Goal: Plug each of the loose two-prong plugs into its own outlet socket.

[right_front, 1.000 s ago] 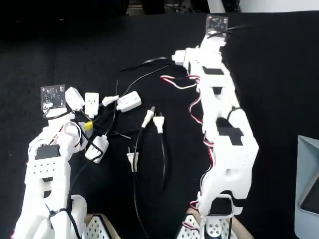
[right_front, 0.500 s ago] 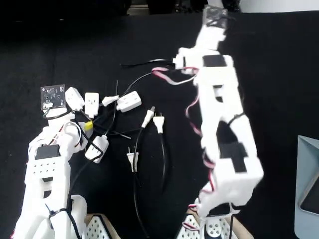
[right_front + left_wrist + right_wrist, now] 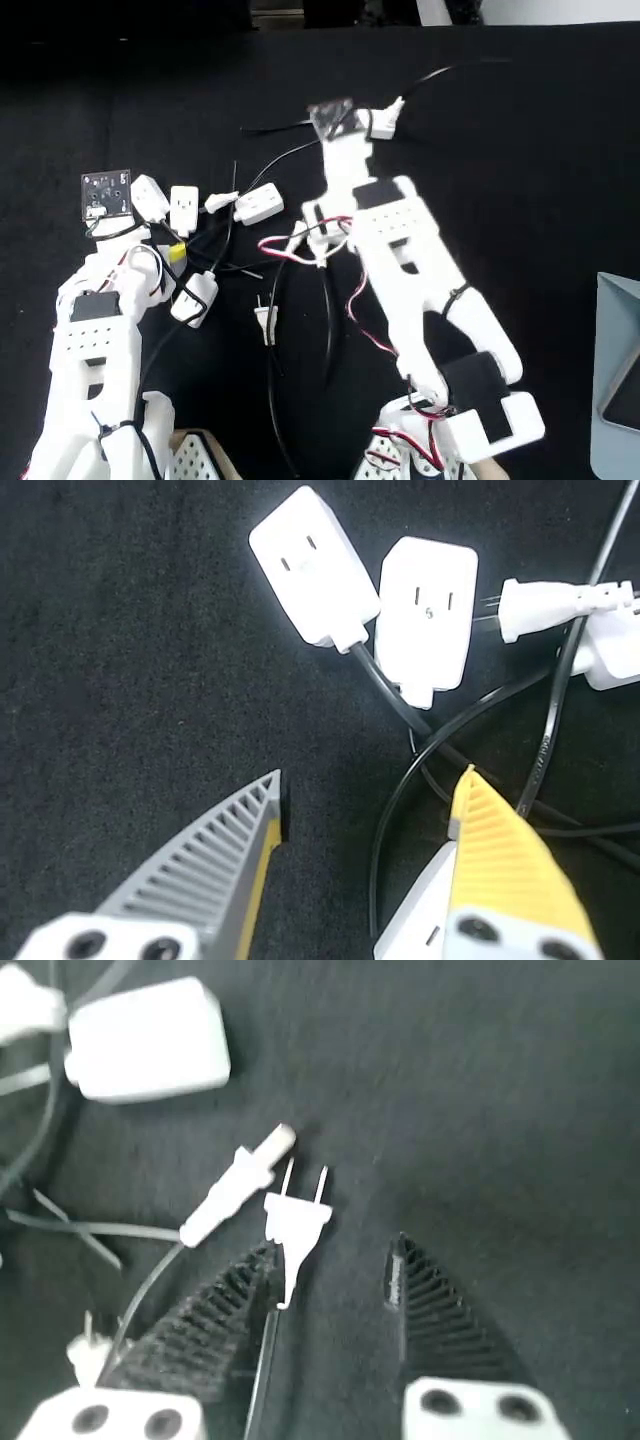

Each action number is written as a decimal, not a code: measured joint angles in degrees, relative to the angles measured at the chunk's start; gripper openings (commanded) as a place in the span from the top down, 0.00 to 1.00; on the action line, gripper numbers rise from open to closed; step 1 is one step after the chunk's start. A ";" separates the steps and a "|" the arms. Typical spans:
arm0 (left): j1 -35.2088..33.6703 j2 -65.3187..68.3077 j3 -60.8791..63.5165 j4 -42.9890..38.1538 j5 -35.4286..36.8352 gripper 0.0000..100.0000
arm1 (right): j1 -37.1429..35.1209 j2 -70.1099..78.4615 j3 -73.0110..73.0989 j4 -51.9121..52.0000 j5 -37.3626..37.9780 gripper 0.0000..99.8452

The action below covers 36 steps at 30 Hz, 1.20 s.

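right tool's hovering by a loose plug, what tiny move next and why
Probably nudge the right tool sideways until the two-prong plug sits mid-gap: the tool is open, but the plug lies by the tip of one finger, not between the two.

1. Two white arms were there: the left arm (image 3: 95, 340) and the right arm (image 3: 410, 260).
2. Three white outlet sockets lay in a row: first socket (image 3: 150, 197), second socket (image 3: 184, 208), third socket (image 3: 259, 205).
3. One more white cord-end block (image 3: 195, 298) lay nearby, a fourth outlet socket.
4. Four plugs were counted: socket-side plug (image 3: 545, 605), slanted plug (image 3: 235, 1188), middle plug (image 3: 297, 1218), edge plug (image 3: 88, 1352).
5. One grey bin (image 3: 618, 370) stood apart.
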 measured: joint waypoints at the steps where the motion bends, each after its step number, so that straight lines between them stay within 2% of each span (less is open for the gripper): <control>1: 0.00 -0.18 0.44 0.00 0.00 0.73 | -0.18 -0.09 1.14 0.00 0.97 0.83; 5: 0.00 -0.35 0.70 0.00 0.00 0.73 | -1.23 0.26 2.99 0.00 3.60 0.83; 18: 0.00 -0.35 0.79 0.00 0.00 0.73 | -2.11 14.86 2.81 -6.15 2.99 0.84; 25: 0.00 -0.35 0.79 0.00 0.00 0.73 | -1.93 15.12 2.46 -6.42 1.49 0.99; 31: 0.00 -0.35 0.79 0.00 0.00 0.73 | -2.02 13.89 2.81 -6.07 1.32 0.99; 36: 0.00 -0.35 0.79 0.00 0.00 0.73 | -2.29 6.33 6.59 -5.89 1.14 0.99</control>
